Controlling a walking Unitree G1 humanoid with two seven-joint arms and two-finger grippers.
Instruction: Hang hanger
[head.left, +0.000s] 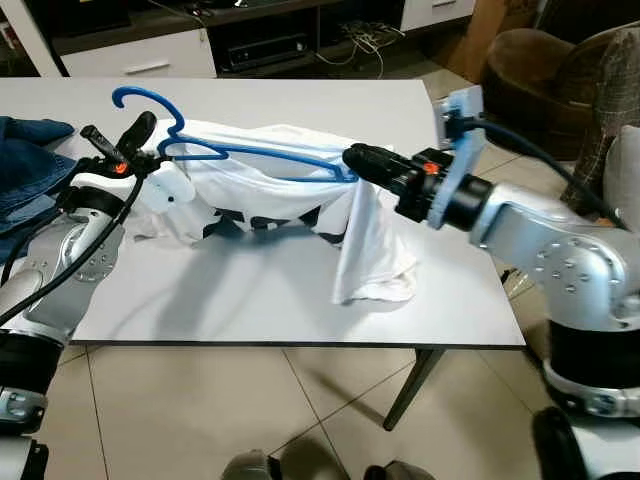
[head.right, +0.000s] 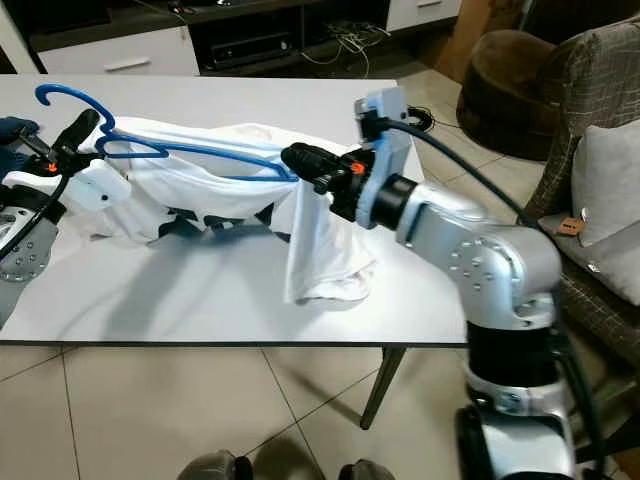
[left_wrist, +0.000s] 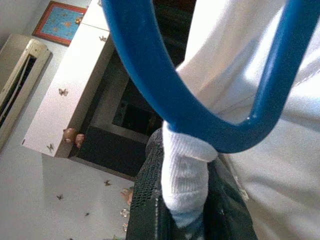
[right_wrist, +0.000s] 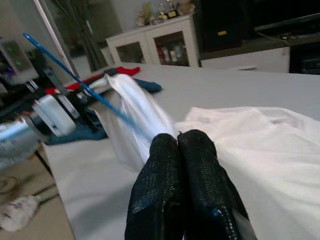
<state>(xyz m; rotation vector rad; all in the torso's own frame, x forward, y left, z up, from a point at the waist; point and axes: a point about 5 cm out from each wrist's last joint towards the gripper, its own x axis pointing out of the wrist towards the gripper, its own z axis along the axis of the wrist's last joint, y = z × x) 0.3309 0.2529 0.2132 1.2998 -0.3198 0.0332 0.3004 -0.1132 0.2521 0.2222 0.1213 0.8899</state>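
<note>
I see my left gripper (head.left: 140, 135) clamped on the shirt collar. My right gripper (head.left: 352, 158) is pinched tight on the hanger's right end.

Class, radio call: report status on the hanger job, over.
Left gripper shut on white T-shirt's collar near blue plastic hanger's hook. Right gripper shut on hanger's far end. Shirt half draped on white table; nothing obstructing.

Glossy blue plastic hanger (head.left: 240, 150) carries soft white cloth shirt (head.left: 290, 210) (creased, matt) above a smooth matt white bench (head.left: 250, 290).
</note>
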